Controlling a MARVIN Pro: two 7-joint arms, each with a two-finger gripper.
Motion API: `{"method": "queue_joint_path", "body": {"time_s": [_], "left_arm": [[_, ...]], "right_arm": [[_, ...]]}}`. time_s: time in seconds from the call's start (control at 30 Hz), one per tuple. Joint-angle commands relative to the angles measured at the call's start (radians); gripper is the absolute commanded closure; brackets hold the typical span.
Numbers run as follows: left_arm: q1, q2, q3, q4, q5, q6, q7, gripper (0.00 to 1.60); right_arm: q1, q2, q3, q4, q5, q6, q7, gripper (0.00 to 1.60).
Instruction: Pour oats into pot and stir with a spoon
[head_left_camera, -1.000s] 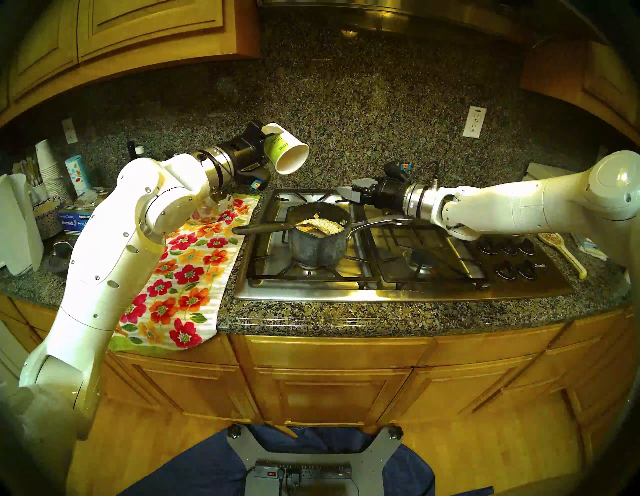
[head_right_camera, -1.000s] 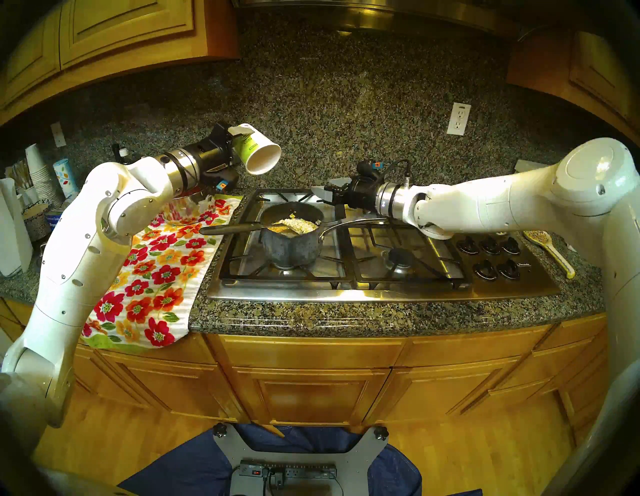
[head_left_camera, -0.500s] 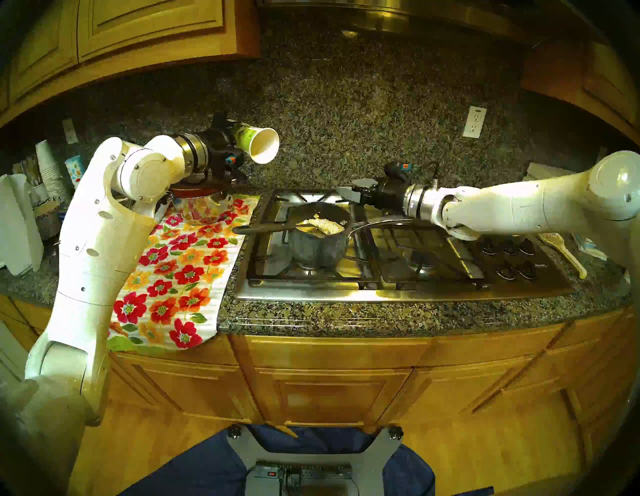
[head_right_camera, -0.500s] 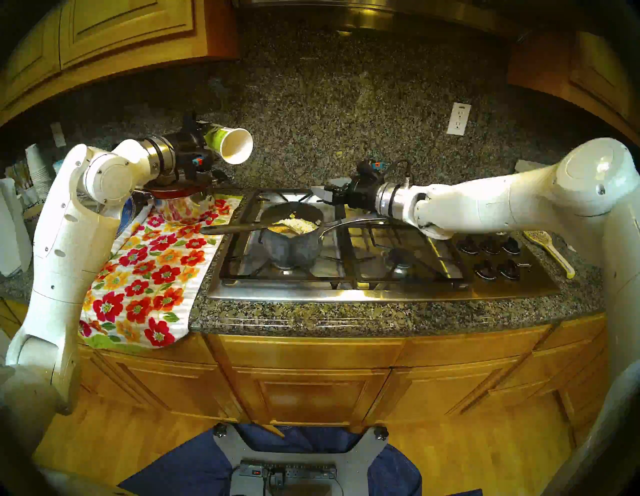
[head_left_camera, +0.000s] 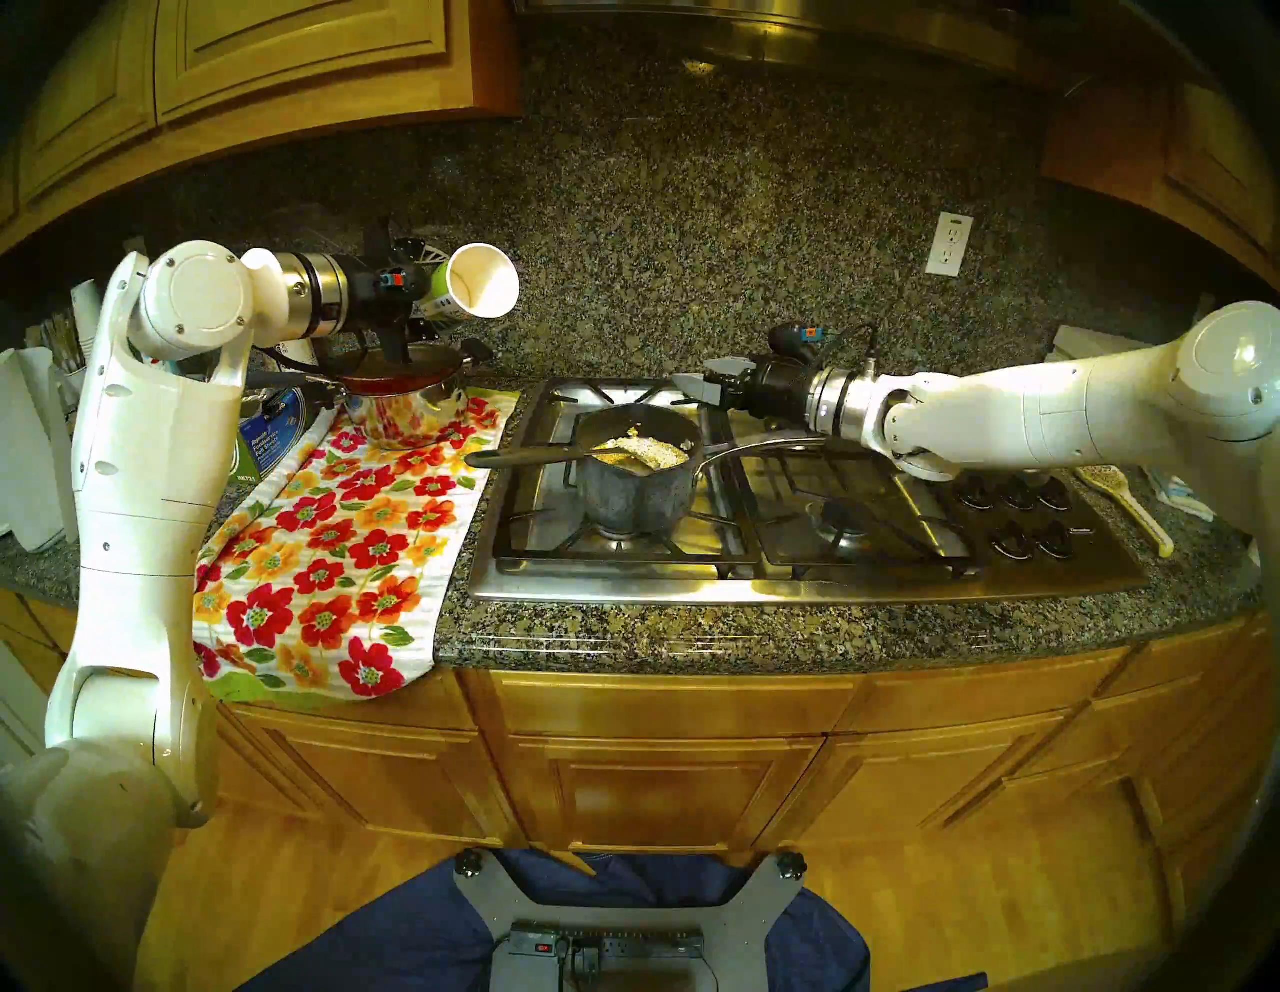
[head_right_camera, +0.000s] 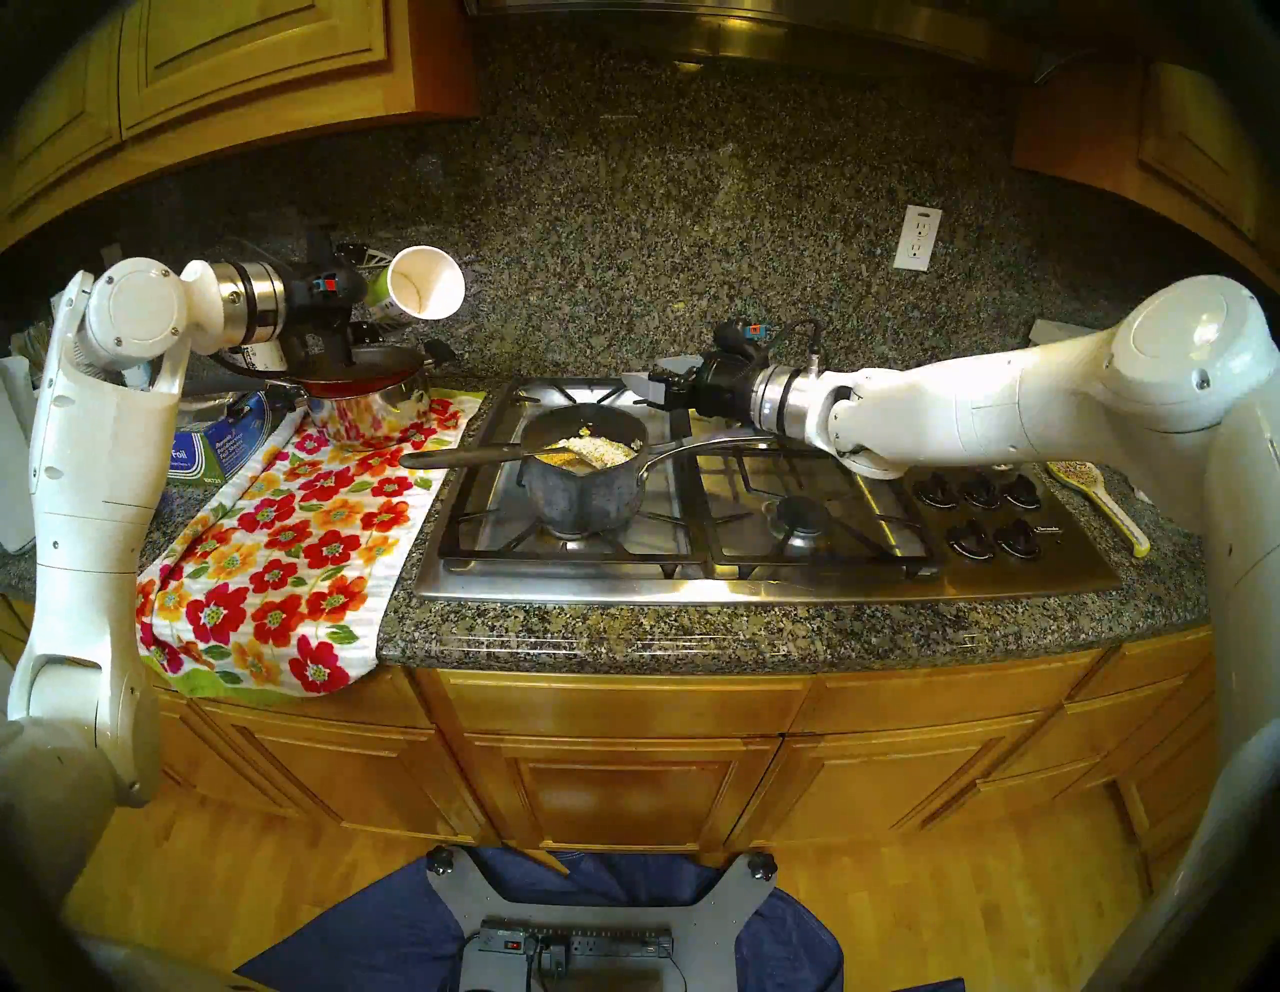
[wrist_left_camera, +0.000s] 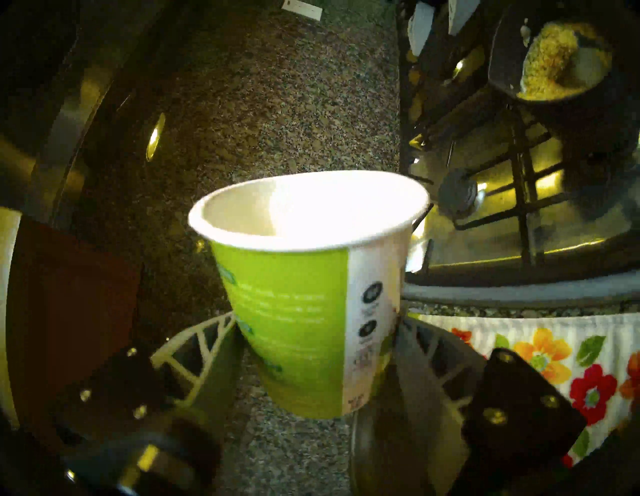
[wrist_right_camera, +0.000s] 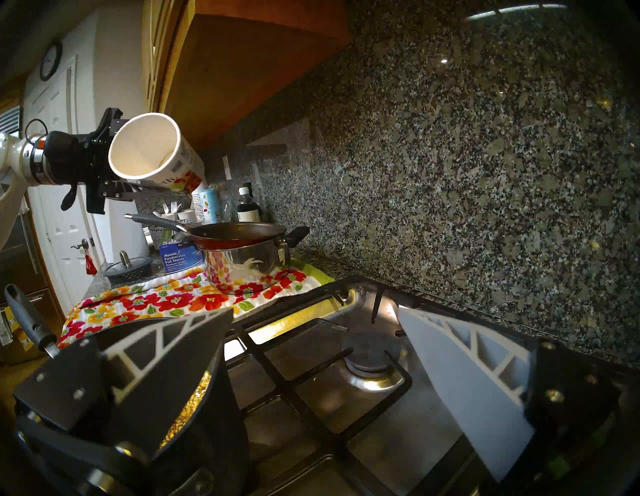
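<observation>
Kitchen: granite counter (head_left_camera: 623, 634), stove (head_left_camera: 796, 589).
Left gripper (wrist_left_camera: 311, 363): raised, near level, clamped on tipped cup (head_left_camera: 478, 284).
Right gripper (wrist_right_camera: 311, 363): level, fingers apart, behind pot (head_left_camera: 634, 499).
Pot: holds oats (head_left_camera: 654, 450), spoon (head_left_camera: 533, 456).

Pot (head_left_camera: 637, 485) top's open to you from above; spoon (head_left_camera: 547, 456) handle bars its 9 o'clock, pot handle 3 o'clock, R gripper (head_left_camera: 696, 382) crowds 1 o'clock.
</observation>
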Motion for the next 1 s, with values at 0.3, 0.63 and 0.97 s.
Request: {"method": "queue_joint_path", "body": {"time_s": [0.3,0.63,0.97], "left_arm": [[0.052,0.034,-0.248,0.119,-0.272,0.030,-0.207,0.74],[0.172,0.014,-0.352,0.138,-0.320,-0.039,-0.232,0.72],[0.233,-0.009,-0.423,0.195,-0.349,-0.066,-0.251,0.68]], "right_arm": [[0.033,0.000,0.014,0.006,0.001,-0.004,0.002,0.00],[0.033,0.000,0.013,0.005,0.001,-0.004,0.002,0.00],[0.034,0.001,0.013,0.005,0.001,-0.005,0.002,0.00]]}}
